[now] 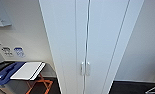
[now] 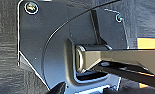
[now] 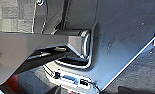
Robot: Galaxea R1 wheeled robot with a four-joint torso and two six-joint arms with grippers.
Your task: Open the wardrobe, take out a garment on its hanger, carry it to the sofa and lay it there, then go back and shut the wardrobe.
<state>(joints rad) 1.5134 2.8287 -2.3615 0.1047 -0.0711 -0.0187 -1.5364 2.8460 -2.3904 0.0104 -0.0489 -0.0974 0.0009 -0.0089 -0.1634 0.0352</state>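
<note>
The wardrobe (image 1: 93, 37) stands right in front of the robot, tall and white, both flat doors meeting at a thin dark seam down the middle, so it looks shut. Its two small pale handles (image 1: 85, 68) sit side by side low on the doors, one on each side of the seam. I would judge this to be the very first step: squaring up to open the wardrobe, with nothing yet touching a door. Opening it would call for an arm to come up to one of those handles and catch it, and they are slim and close together, so the aim would have to be neat. Off to the left a small table (image 1: 28, 71) with orange crossed legs holds a flat white thing, with something blue beside it, and black and blue signs on the wall above. The wrist views add what the head view lacks: the robot's own dark plates and jointed bars hanging over dark floor. I cannot tell from them how either gripper's fingers stand, or whether anything is held.
</note>
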